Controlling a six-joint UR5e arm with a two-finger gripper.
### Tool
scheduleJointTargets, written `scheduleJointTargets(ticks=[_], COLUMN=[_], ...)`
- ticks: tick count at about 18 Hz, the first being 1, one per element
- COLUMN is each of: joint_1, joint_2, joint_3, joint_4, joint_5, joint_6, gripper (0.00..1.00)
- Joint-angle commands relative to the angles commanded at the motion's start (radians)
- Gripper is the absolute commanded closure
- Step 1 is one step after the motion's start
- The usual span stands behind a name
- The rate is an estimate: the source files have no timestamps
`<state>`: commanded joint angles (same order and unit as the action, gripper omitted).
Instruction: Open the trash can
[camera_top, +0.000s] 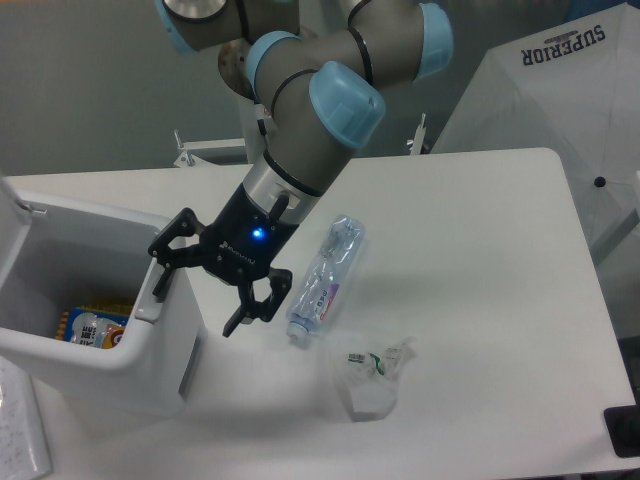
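Observation:
The trash can (120, 365) is a large boxy white bin at the left of the table. Its top stands open and I can see inside, where a colourful packet (93, 328) lies on the bottom. Part of its lid (14, 210) stands raised at the far left edge. A grey push-tab (188, 366) shows on its right wall. My gripper (200, 300) is open and empty at the bin's right rim. One fingertip (158, 286) is at the rim, the other (238, 322) hangs outside the bin above the table.
A clear plastic bottle (325, 278) lies on the table just right of the gripper. A crumpled clear wrapper (375, 375) lies in front of it. A white textured sheet (20, 430) is at the bottom left. A dark object (625, 432) sits at the bottom right edge.

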<state>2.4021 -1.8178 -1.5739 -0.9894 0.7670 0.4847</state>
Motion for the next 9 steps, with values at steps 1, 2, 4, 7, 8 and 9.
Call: scheduleJointTargets(ticks=[1, 2, 4, 7, 8, 9], joint_1=[0.008, 0.023, 0.080, 0.198, 0.224, 0.248], joint_2=[0.000, 0.005, 0.044, 0.071, 0.069, 0.068], joint_3=[0.012, 0.023, 0.034, 0.038, 0.037, 0.034], joint_4=[0.000, 0.000, -0.002, 0.003, 0.003, 0.003], joint_5=[0.000, 0.000, 0.006, 0.008, 0.009, 0.009], joint_6=[0.000, -0.002, -0.005, 0.012, 0.037, 0.075], gripper=[0.00, 0.00, 0.00, 0.00, 0.00, 0.00])
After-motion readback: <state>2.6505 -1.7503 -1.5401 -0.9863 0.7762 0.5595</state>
